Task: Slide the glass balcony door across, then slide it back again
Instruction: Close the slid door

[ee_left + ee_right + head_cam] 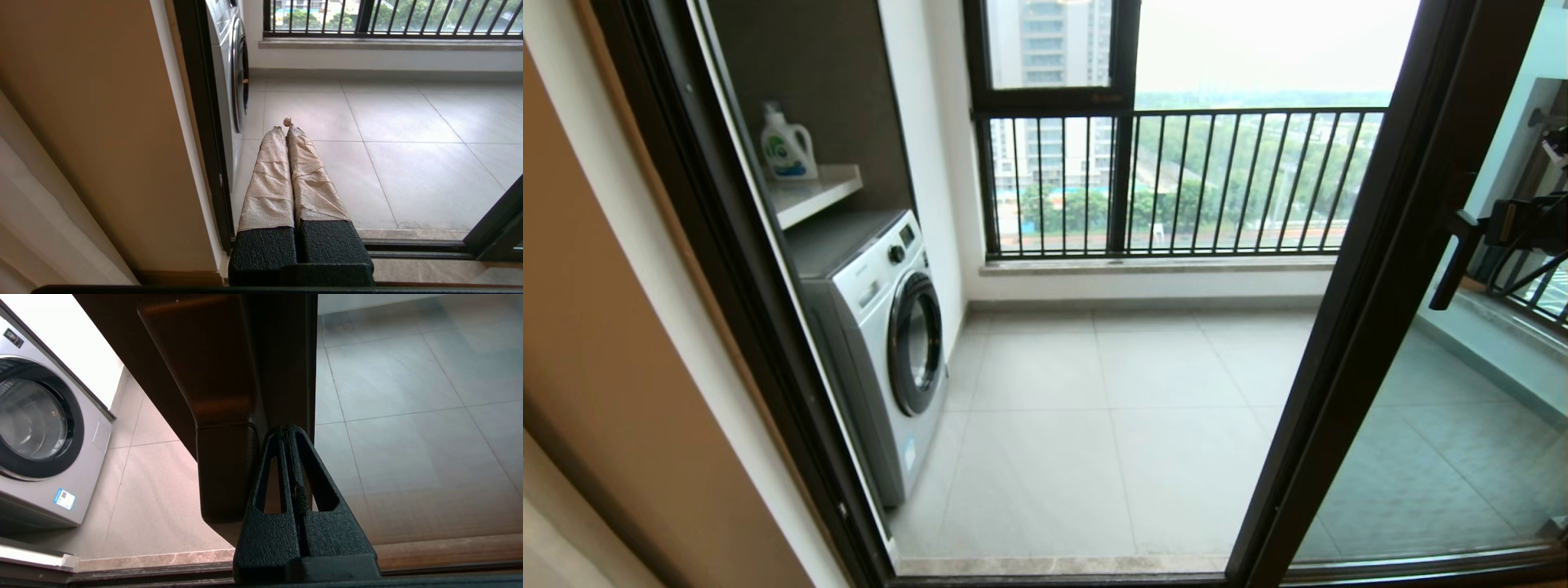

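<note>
Toward the right edge of the head view, can see the glass balcony door [1356, 327] pushed well aside, leaving a broad opening onto the balcony floor [1111, 392], with the washing machine [882, 327] at the left and the railing [1217, 180] behind. Looks as if the first slide is done or nearly so; cannot tell whether the return has begun, so would count the slide back as left. At lower centre of the right wrist view, finds the right gripper [288, 433] with fingers pressed together on nothing, tips at the door's dark frame just beside the bar handle [224, 465], seemingly pushing rather than gripping. At lower centre of the left wrist view, shows the left gripper [284, 128] idle, taped fingers closed and empty, aimed at the floor.
</note>
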### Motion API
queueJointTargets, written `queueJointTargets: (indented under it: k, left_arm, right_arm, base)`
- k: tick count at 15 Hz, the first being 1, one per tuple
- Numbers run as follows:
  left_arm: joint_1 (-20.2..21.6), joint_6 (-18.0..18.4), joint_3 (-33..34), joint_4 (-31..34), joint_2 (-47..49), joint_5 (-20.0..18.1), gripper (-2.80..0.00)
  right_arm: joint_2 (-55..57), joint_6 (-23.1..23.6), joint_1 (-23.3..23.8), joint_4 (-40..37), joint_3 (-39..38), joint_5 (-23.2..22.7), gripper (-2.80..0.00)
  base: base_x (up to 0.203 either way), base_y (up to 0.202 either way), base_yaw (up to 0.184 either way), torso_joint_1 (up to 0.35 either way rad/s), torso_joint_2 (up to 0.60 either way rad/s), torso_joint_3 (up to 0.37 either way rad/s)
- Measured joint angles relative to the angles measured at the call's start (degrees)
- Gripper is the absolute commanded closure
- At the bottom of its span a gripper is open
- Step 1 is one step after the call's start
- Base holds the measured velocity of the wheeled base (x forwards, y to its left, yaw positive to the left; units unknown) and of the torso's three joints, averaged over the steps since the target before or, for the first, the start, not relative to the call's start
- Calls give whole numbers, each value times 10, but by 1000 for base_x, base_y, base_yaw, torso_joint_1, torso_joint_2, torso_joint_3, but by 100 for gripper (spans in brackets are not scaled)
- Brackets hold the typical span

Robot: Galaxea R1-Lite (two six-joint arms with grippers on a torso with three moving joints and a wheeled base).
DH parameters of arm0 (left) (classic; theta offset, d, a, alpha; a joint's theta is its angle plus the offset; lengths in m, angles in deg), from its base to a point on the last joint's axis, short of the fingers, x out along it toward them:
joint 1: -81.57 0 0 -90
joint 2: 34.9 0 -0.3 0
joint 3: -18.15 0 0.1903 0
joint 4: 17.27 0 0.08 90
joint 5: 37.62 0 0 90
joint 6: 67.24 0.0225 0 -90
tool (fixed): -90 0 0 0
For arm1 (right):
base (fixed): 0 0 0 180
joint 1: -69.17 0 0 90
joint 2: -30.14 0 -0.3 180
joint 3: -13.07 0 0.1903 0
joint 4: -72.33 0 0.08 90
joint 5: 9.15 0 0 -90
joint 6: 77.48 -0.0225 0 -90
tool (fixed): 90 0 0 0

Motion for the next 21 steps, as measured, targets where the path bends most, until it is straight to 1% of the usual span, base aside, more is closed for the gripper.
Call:
queueJointTargets:
  k: [8,14,17,21]
  left_arm:
    - [0,0,0,0,0,0,0]
    - [0,0,0,0,0,0,0]
    - [0,0,0,0,0,0,0]
    - [0,0,0,0,0,0,0]
  right_arm:
    - [-16,1,-30,-6,-15,5,0]
    - [-49,-1,-71,-3,-63,15,0]
    - [-71,-16,-94,-6,-86,22,0]
    - [-92,-19,-124,-5,-107,25,0]
  base:
    - [0,0,0,0,0,0]
    - [0,0,0,0,0,0]
    - [0,0,0,0,0,0]
    - [0,0,0,0,0,0]
